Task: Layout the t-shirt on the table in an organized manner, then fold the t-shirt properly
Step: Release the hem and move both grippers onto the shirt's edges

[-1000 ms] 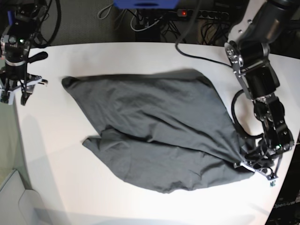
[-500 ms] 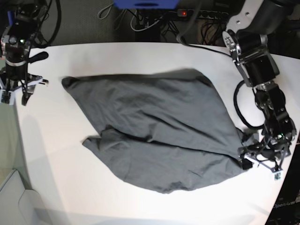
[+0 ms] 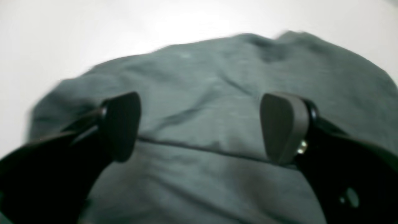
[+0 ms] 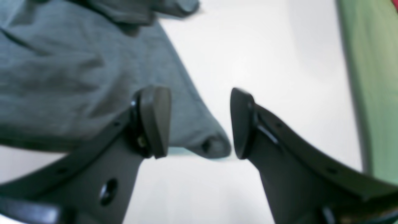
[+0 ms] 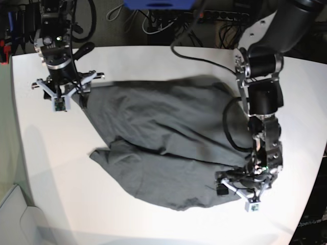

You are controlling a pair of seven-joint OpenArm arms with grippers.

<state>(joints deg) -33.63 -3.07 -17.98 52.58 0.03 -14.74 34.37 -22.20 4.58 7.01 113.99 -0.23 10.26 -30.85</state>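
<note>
Both arms have swung inward: your left gripper [image 5: 239,196], jaws apart, hovers over the t-shirt [image 5: 168,138] hem; your right gripper [image 5: 65,94], parted, straddles its far corner. Shirt lies rumpled on the bench [image 5: 51,168]; spreading and folding remain.

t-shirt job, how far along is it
Early layout stage. Done: the dark grey cotton t-shirt lies on the white table, but skewed and wrinkled. In hand: both grippers are open and hold nothing, the left gripper over the cloth, the right gripper at a corner. Left: flattening, then every fold.
</note>
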